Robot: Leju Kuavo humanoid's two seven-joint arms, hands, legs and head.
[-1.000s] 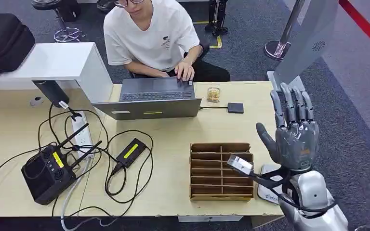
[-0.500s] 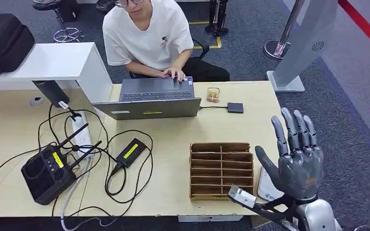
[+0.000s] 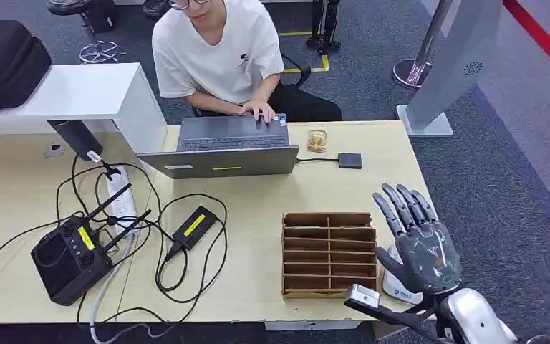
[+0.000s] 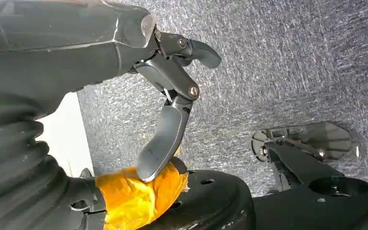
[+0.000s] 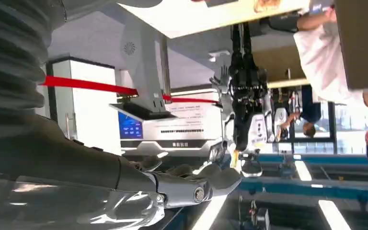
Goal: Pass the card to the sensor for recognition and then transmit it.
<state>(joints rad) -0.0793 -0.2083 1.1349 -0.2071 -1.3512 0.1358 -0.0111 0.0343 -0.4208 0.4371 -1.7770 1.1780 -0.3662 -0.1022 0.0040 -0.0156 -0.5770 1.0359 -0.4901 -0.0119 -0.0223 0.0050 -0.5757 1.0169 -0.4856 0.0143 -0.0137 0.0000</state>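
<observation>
grey right hand spread, empty, over white sensor pad, print unreadable

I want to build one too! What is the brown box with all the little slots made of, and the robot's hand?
The slotted box looks like brown cardboard or thin wood: matte, with thin flat dividers; the picture leaves open which. The right hand looks like grey metal or hard plastic, smooth with a dull sheen on the palm and darker fingers; hard to tell which.
</observation>
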